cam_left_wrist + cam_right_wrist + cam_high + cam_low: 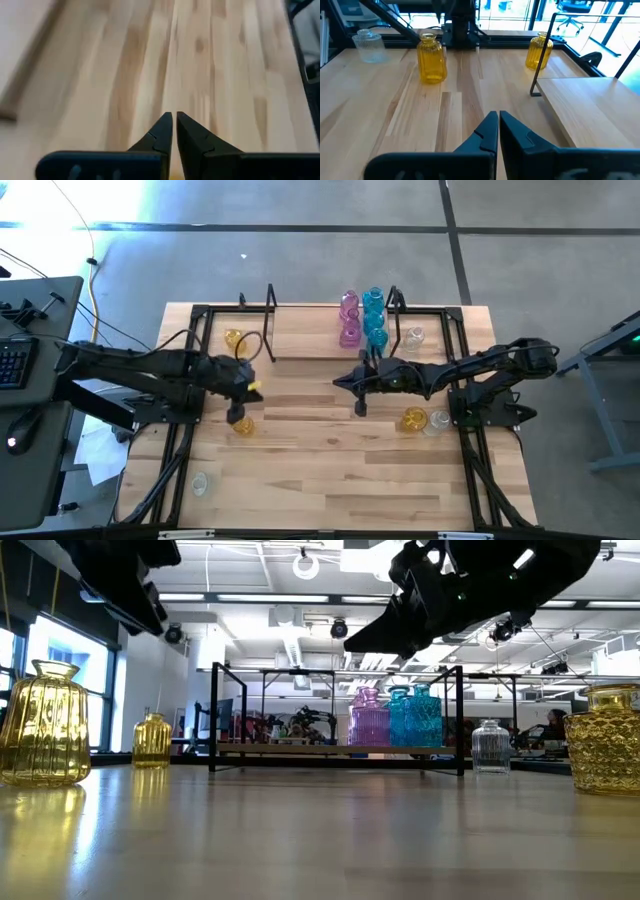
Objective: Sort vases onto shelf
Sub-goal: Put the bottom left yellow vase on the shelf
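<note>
1. Currently, the shelf [300,340] runs along the far edge of the table [330,480], and only its right end is filled: two pink vases [349,320] and a column of blue vases [374,318] stand together there, seen in the low view as pink [368,718] beside blue [414,716].
2. Loose vases remain on the tabletop: an amber vase [243,426] just below the left gripper [240,414], another amber vase [233,339] by the shelf's left end, an amber vase [414,420] with a clear vase [436,423] touching or just beside it on the right, a clear vase [413,337] at the shelf's right end, and a clear vase [199,483] near the front left corner.
3. The left gripper's fingers [165,131] are all but clenched, with only a sliver between them, and nothing is held; its wrist view shows bare wood ahead.
4. The right gripper [360,408] hangs mid-table with its fingers [492,131] closed together and empty, looking across at the amber vase [431,58] and the shelf's bare board [590,107].
5. Judged from this, the step in hand is the left arm's pickup of the nearest amber vase. To do it well, the jaws should open wider than the neck, centre over it, and descend straight.
6. Ribbed glass is likely to slip or tip, so a firm, level grip near the neck seems best, and the vase should be set upright on bare board, clear of the black posts.
</note>
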Robot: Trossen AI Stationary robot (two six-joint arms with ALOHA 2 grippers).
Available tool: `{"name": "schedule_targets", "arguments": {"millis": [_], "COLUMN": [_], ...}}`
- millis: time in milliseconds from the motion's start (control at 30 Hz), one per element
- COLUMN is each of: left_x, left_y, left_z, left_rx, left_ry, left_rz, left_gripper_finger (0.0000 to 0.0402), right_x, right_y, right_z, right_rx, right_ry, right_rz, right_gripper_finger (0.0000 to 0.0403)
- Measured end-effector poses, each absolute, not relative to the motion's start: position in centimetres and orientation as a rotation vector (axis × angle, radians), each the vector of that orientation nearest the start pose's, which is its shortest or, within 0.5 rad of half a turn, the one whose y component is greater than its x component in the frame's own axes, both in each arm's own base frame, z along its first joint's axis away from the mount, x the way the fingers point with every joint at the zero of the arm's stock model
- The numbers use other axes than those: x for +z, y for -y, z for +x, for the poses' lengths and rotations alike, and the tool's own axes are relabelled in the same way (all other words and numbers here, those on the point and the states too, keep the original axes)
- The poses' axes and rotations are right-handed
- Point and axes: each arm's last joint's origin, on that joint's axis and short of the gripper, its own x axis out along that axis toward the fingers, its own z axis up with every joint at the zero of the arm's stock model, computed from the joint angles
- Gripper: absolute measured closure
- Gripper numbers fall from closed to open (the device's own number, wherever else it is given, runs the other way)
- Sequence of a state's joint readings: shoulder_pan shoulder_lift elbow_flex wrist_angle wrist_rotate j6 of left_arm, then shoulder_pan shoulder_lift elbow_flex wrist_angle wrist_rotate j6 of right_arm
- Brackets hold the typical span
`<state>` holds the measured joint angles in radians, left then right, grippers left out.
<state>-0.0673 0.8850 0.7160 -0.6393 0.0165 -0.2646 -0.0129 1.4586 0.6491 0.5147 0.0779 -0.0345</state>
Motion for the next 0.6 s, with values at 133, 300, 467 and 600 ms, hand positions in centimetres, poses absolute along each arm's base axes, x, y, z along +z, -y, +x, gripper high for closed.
{"name": "schedule_targets", "arguments": {"millis": [133, 300, 467, 600], "left_x": [27.1, 28.1, 27.8, 26.9], "left_y": [2.7, 4.2, 5.0, 5.2], "left_z": [17.1, 17.2, 17.8, 18.3], "left_rx": [0.041, 0.029, 0.034, 0.050], "left_ry": [-0.985, -1.203, -1.333, -1.412], "left_rz": [-0.242, -0.195, -0.169, -0.161], "left_gripper_finger": [0.0351, 0.0296, 0.0256, 0.0248], "right_x": [20.1, 19.8, 19.7, 19.7], "right_y": [0.2, 0.0, 0.0, 0.0], "right_z": [29.5, 29.4, 29.4, 29.3], "right_rx": [-0.073, -0.088, -0.091, -0.090], "right_ry": [-0.300, -0.337, -0.349, -0.353], "right_rz": [-0.067, -0.080, -0.081, -0.084], "right_gripper_finger": [0.0403, 0.0403, 0.0403, 0.0403]}}
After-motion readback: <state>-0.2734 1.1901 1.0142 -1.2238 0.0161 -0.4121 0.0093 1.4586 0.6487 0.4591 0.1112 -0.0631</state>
